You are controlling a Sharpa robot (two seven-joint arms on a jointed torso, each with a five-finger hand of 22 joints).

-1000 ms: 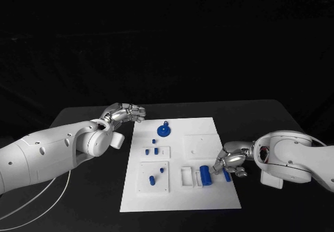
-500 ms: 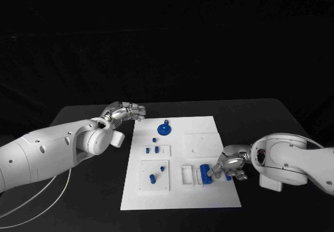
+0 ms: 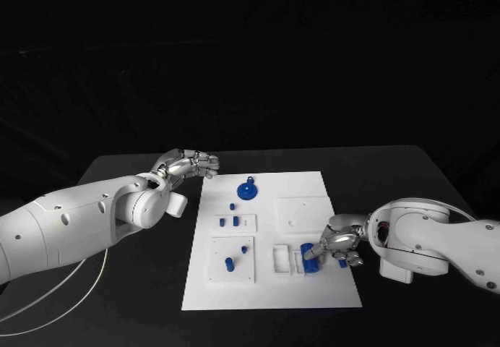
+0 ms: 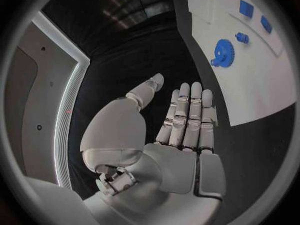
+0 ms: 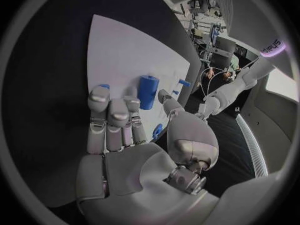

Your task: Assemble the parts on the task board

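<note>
1. Evidently the part in hand was the blue cylinder [image 3: 308, 258], which lay on its side on the task board [image 3: 273, 289] near its right edge, in the half toward the table's near edge, beside a white bracket [image 3: 281, 260].
2. It looked like rigid, light plastic with a smooth skin, so I judged it would not crush but could slip or roll; a hold across its round sides, low on the body, seemed safest.
3. A smaller blue peg [image 3: 339, 259] lay just beyond it toward the right edge, under the right robot hand [image 3: 339, 244].
4. That hand's thumb reached over the cylinder, its fingers curled off to the right; whether they actually gripped it, I could not tell.
5. Compared with a second before, the right robot hand had moved inward over the board edge, closer to the cylinder.
6. The left robot hand [image 3: 188, 165] hung over the black table [image 3: 406, 173] off the board's far left corner, near the blue gear [image 3: 247, 191], fingers straight and holding nothing, and had barely shifted.
</note>
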